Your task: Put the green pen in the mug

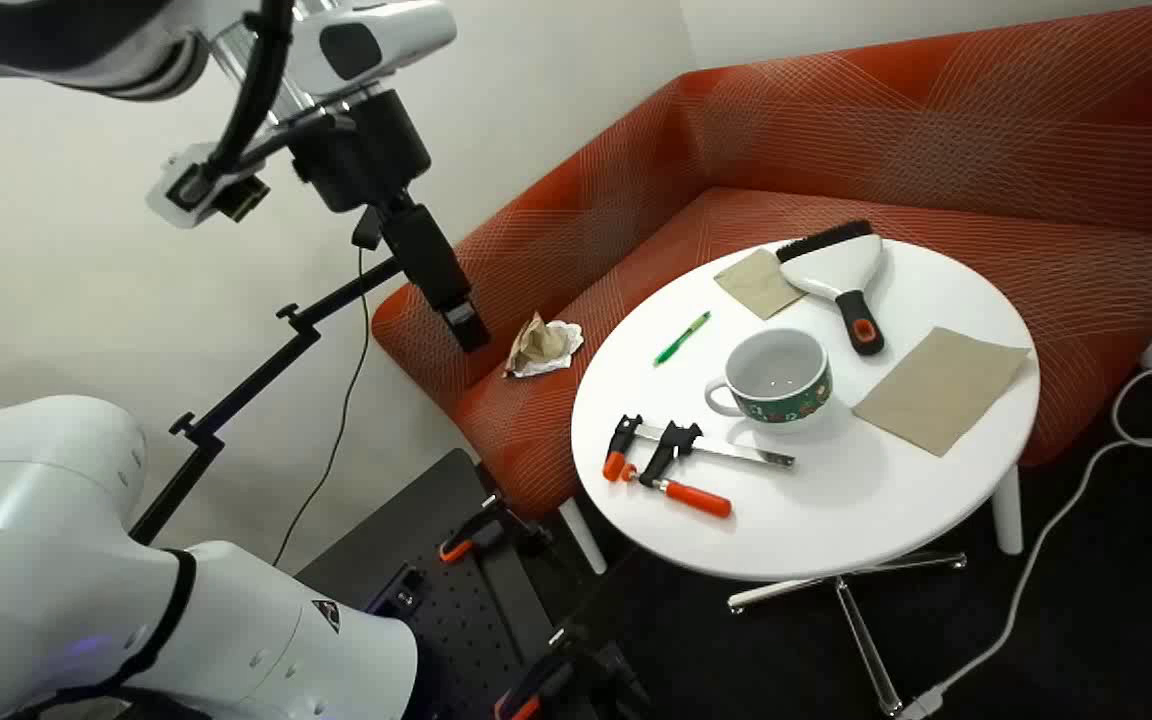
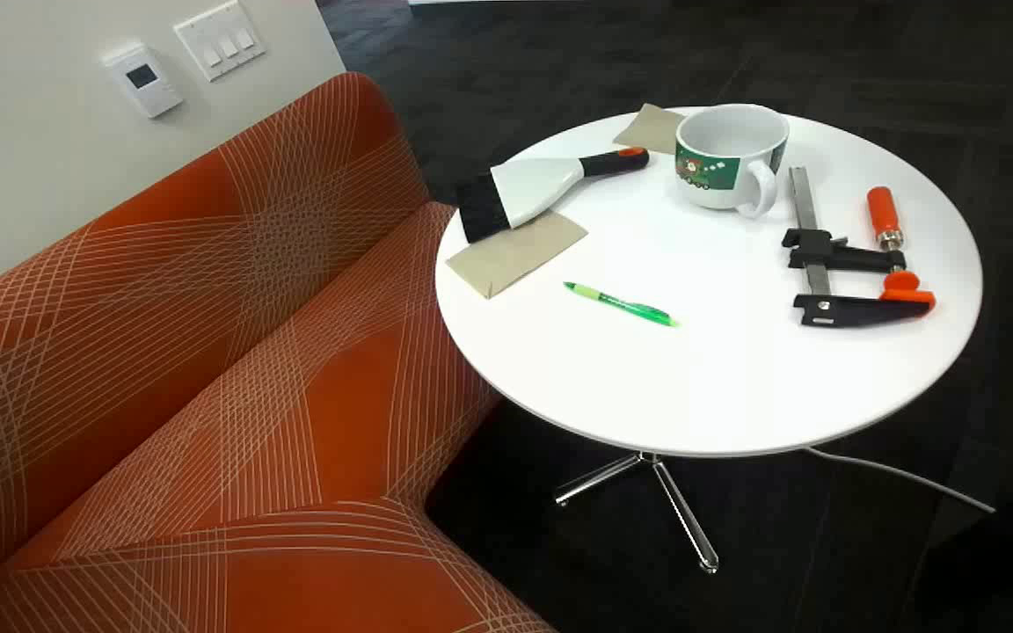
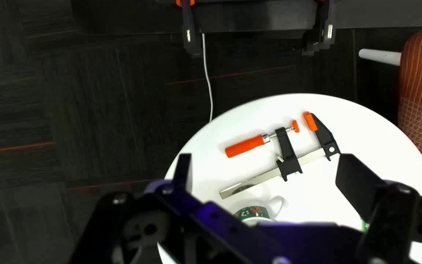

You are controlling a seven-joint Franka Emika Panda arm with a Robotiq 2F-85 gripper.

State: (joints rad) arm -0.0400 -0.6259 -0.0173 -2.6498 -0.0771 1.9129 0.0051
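Green pen (image 1: 682, 339) on the table (image 1: 856, 520), gripper (image 1: 466, 325) released, nothing grasped yet

In an exterior view the gripper hangs above and well apart from the table, fingers (image 1: 431, 260) angled down. Probably a ready pose, high enough to line up before descending. Pen lies flat near the small paper (image 1: 758, 285) and the mug (image 1: 776, 375), touching neither, so the fingers should straddle it easily. Long axis is diagonal, lower left to upper right; the mug sits off the pen's flank, neither end aims at it.

In an exterior view the pen (image 2: 621, 304) runs upper left to lower right, pale lime stretch toward the upper-left end (can't tell which end writes; a drop shouldn't care). Mug is upright, mouth up, good for a release from above. Handle points toward the clamp (image 2: 814, 249) side. Brush (image 2: 537, 189) overlaps the small paper; it and the clamp look like clutter.

In the wrist view the fingers (image 3: 357, 183) are spread wide, nothing held; the clamp framed in the gap is down on the table. Only a green sliver of the pen (image 3: 365, 226) shows beside a finger; mug partly hidden by the gripper. Next, my read: shift over the pen, turn the jaws across its long axis, pinch.
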